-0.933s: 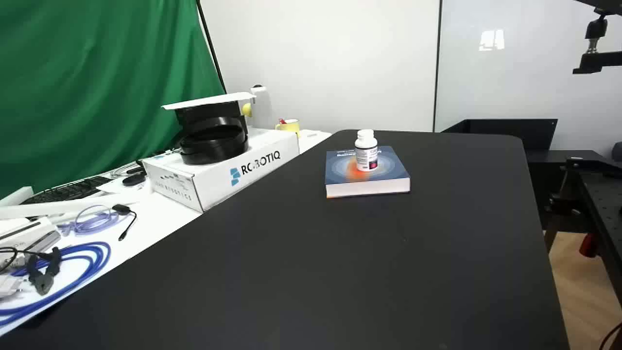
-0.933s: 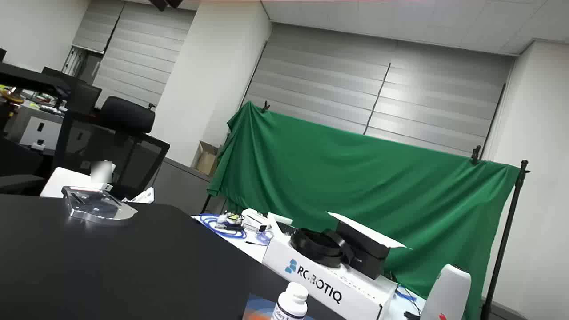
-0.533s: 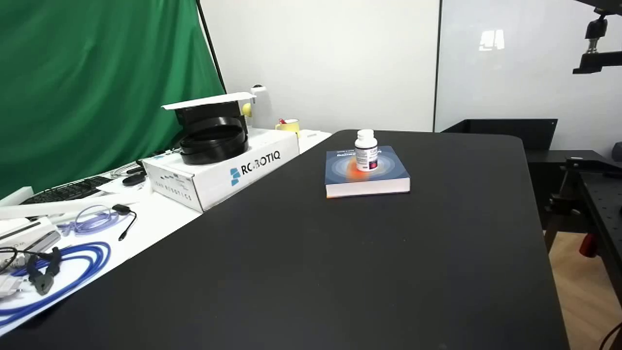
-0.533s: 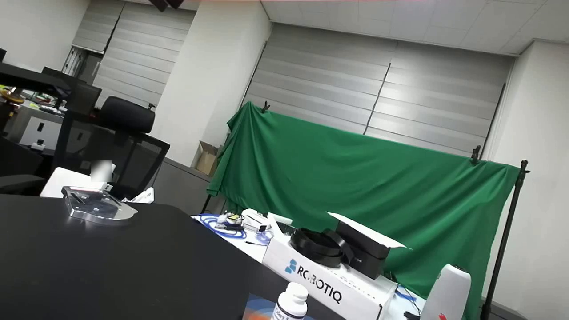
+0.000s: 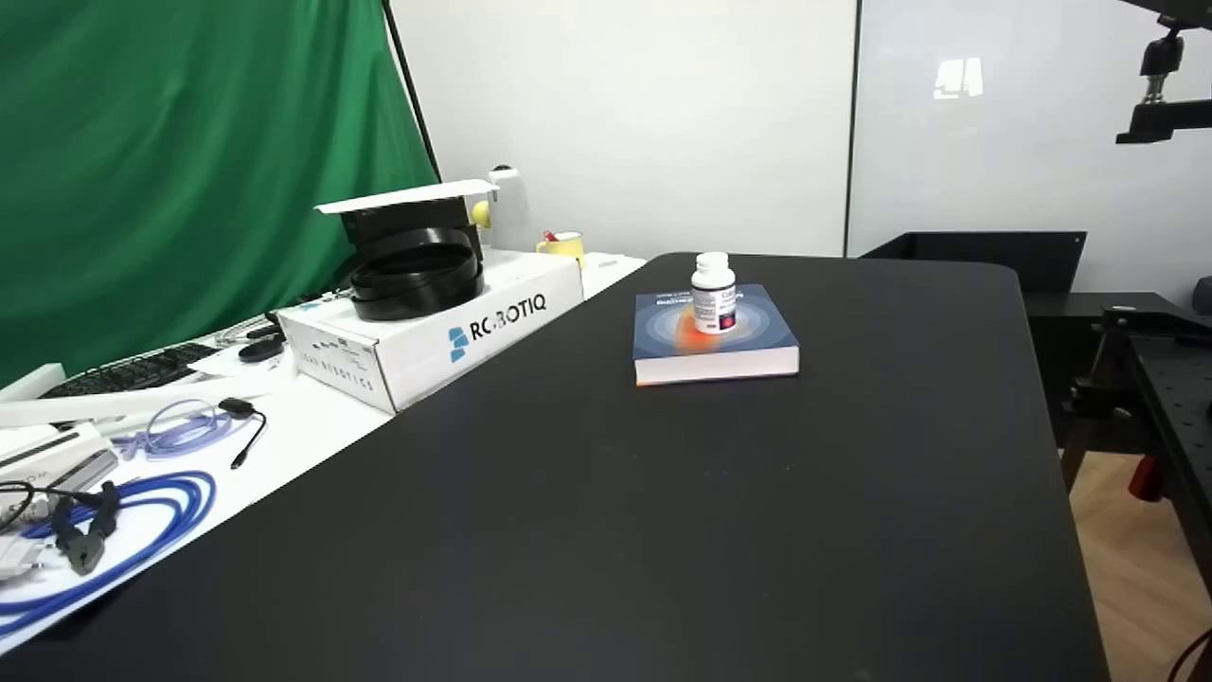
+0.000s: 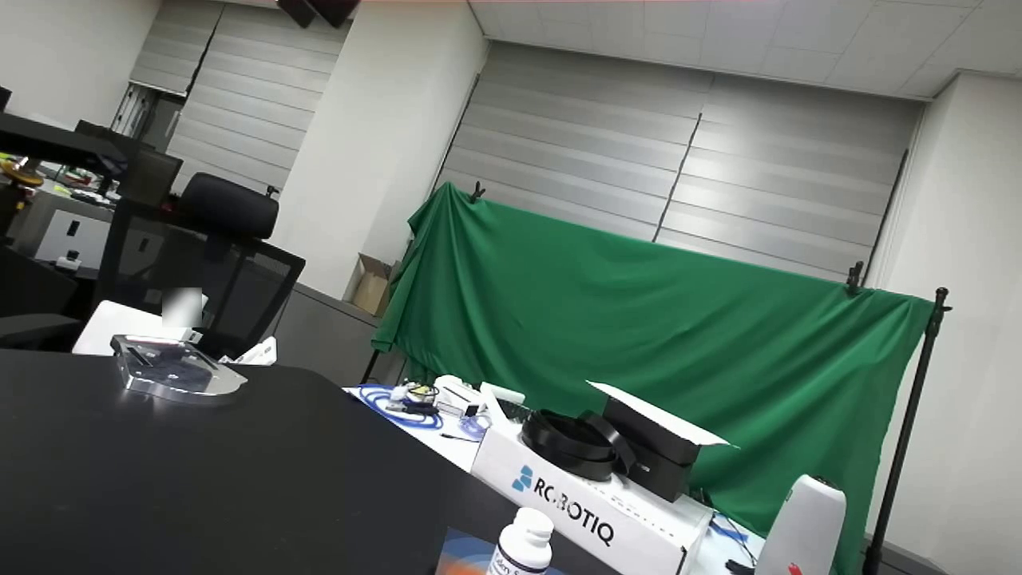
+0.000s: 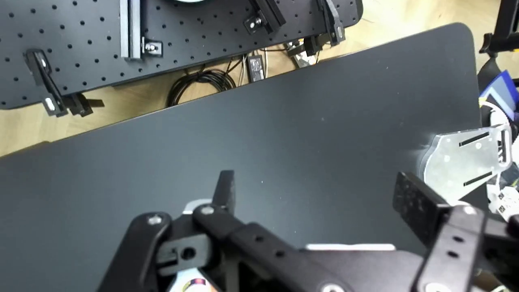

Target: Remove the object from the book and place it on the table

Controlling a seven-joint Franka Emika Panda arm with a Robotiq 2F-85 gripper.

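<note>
The object, a small white pill bottle, stands upright on the blue book. The book lies on the black table. In an exterior view the bottle and a corner of the book show at the bottom edge. In the wrist view my gripper is open and empty above the table. Parts of the bottle and book show at the bottom, mostly hidden behind the gripper linkage. Dark shapes at the top edge of an exterior view seem to be gripper parts.
A white lettered box with black items stands on the white side surface beside the table. Cables lie there too. A clear plate lies at the table's end. A perforated black bench runs along the table's long edge.
The dark shapes at the top edge of an exterior view have come a little to the right. The bottle and book have not moved.
</note>
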